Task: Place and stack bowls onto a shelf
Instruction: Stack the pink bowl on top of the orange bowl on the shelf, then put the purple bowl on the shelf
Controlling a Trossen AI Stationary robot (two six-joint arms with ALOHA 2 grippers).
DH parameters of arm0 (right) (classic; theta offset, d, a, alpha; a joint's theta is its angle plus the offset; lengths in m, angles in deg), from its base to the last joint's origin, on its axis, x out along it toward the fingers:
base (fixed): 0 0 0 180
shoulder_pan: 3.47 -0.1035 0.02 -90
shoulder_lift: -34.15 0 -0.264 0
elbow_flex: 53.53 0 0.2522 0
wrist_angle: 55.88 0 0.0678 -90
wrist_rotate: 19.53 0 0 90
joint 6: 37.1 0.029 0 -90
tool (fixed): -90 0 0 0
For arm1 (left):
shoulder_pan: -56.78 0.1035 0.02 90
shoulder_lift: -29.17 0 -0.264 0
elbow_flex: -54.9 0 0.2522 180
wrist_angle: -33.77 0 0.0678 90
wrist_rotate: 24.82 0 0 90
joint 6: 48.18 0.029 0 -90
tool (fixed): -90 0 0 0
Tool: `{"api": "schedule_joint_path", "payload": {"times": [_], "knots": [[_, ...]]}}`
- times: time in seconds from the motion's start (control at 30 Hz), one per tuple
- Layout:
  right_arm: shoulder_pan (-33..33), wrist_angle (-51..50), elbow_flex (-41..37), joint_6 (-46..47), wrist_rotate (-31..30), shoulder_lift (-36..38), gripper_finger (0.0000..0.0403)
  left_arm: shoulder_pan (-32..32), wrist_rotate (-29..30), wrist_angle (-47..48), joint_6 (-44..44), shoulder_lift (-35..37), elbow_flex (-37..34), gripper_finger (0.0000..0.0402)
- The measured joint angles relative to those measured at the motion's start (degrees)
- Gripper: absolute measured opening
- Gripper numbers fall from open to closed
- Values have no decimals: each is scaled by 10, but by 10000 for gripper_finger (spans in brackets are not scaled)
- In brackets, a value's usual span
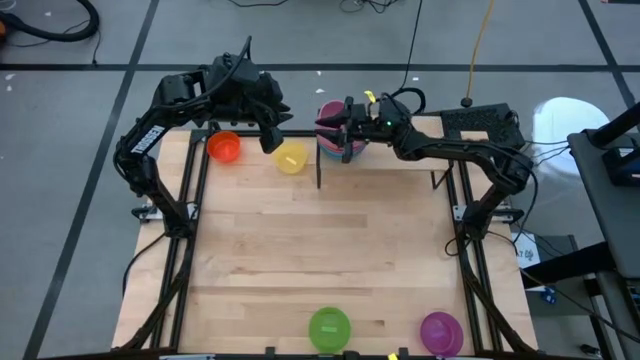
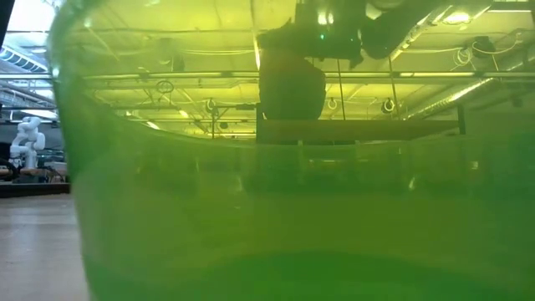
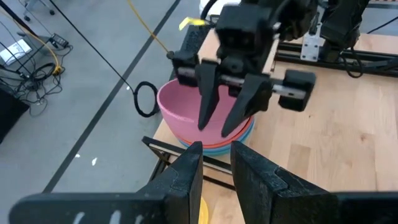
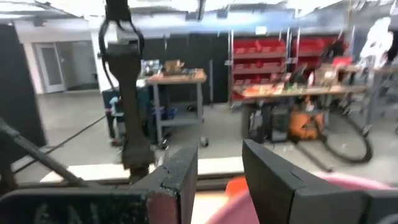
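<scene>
A stack of bowls (image 1: 335, 140) with a pink bowl (image 3: 180, 106) on top stands at the left end of the shelf (image 1: 395, 163), at the table's far edge. My right gripper (image 3: 217, 127) reaches level over the pink bowl's mouth from the table's right, fingers apart with nothing between them; I cannot tell whether they touch it. My left gripper (image 3: 216, 165) hangs open and empty above the table, between an orange bowl (image 1: 224, 147) and a yellow bowl (image 1: 291, 157) that rest on the tabletop. A green bowl (image 1: 329, 328) and a purple bowl (image 1: 441, 332) sit at the near edge.
The green bowl (image 2: 251, 209) stands right before the low camera and fills that view; the shelf (image 2: 359, 130) shows dimly through it. Black frame rails run along the table's left and right sides. The tabletop's middle (image 1: 320, 240) is bare wood.
</scene>
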Motion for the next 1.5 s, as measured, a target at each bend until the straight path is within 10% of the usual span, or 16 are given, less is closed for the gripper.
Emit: {"api": "schedule_joint_path", "payload": {"times": [0.4,0.6,0.87,1.13,1.5], "knots": [[10,-15,0,7,8,18,118,0,0,1,0,0,0,88],[-1,-76,1,-6,115,107,118,0,0,1,14,0,0,88],[-60,-445,1,-182,205,249,118,0,0,1,6,0,0,88],[-113,-835,1,-303,31,369,118,0,0,1,-27,0,0,88],[-217,-1217,0,-261,-22,438,118,0,0,3,-67,0,0,88]]}}
